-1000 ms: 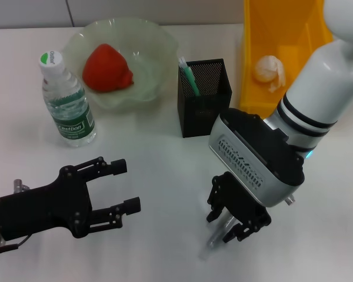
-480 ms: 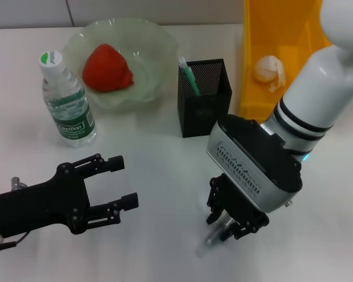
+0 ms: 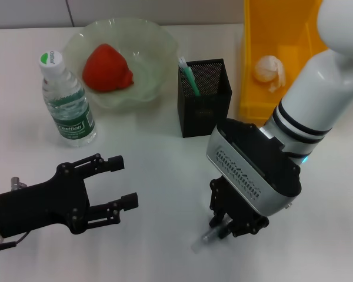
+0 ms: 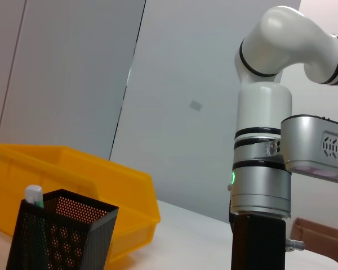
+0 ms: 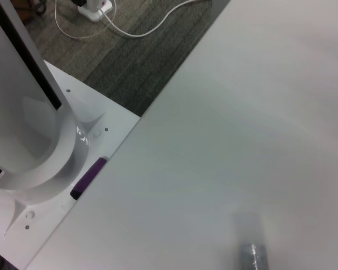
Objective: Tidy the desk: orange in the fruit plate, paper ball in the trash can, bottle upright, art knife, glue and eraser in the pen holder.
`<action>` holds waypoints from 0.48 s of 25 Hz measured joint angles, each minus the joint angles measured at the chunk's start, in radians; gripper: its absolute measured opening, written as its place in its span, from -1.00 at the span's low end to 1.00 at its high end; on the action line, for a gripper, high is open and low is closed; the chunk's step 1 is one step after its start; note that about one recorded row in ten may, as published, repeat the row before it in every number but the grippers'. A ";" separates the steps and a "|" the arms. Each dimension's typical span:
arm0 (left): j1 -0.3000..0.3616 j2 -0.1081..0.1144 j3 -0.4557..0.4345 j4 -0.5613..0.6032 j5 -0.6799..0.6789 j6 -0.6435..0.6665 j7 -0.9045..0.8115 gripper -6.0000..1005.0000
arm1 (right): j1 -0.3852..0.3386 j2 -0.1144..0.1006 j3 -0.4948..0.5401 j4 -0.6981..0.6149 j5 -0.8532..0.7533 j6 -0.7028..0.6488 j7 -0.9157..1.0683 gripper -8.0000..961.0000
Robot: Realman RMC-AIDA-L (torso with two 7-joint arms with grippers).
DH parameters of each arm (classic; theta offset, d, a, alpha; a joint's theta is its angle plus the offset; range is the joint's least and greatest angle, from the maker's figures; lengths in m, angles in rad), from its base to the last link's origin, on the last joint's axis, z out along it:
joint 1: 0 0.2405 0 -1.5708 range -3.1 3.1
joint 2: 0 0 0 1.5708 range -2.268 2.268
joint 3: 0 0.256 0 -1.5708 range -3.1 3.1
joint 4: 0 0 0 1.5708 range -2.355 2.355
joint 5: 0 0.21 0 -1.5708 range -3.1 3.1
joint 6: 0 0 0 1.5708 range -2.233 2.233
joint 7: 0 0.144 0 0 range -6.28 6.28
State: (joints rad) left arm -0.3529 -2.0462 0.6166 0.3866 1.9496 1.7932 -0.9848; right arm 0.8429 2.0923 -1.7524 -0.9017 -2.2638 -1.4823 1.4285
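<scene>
At lower left, your black left gripper (image 3: 120,182) waits with fingers spread, empty. At lower centre, your right gripper (image 3: 232,226) has sunk lower over the translucent plastic glue tube (image 3: 205,239) on the white desk (image 3: 153,176); its jaws are closing on it, so next comes the lift toward the black mesh pen holder (image 3: 203,97) above.

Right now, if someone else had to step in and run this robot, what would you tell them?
Right gripper: low over the near desk, closing on a small pale tube, probably the glue; its tip points toward the near edge.
Left gripper: open, empty, idle at the near left.
Done: bottle stands upright; the red fruit is in the green fruit plate; paper ball lies in the yellow bin; one green-and-white item is in the black mesh pen holder.
Left: carry the tube to the pen holder. I cannot see the art knife or eraser anywhere on the desk, so check the holder.
</scene>
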 joint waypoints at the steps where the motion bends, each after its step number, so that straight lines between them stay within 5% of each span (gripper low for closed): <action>1: 0.000 0.000 0.000 0.000 0.000 0.000 0.000 0.59 | 0.000 0.000 0.000 0.000 0.000 0.000 0.000 -0.48; 12: 0.004 0.006 -0.015 0.000 0.000 0.006 0.001 0.59 | -0.021 -0.006 0.172 -0.034 0.002 -0.053 -0.004 -0.69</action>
State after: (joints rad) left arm -0.3485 -2.0403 0.6018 0.3866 1.9495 1.7989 -0.9839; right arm 0.8218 2.0859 -1.5805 -0.9353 -2.2614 -1.5349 1.4244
